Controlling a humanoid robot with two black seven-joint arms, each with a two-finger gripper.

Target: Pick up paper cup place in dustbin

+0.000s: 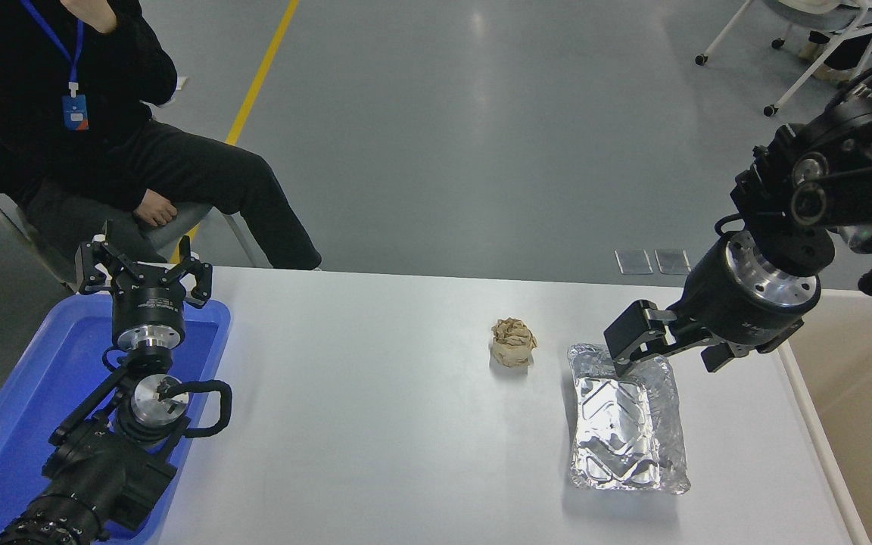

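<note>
The paper cup shows in the head view. The beige dustbin (871, 409) stands at the table's right edge, partly cut off by the picture. My right gripper (627, 342) hangs low over the far end of a crumpled foil tray (625, 424), its wrist just left of the dustbin's rim; whether it is open or shut does not show. The crumpled brown paper cup (513, 341) lies left of the foil tray. My left gripper (142, 266) stays parked at the lower left, open and holding nothing.
A blue plastic tray (20, 424) sits under my left arm at the white table's (375, 424) left edge. A person in black sits at the far left beyond the table. Chair legs stand on the floor at the top right.
</note>
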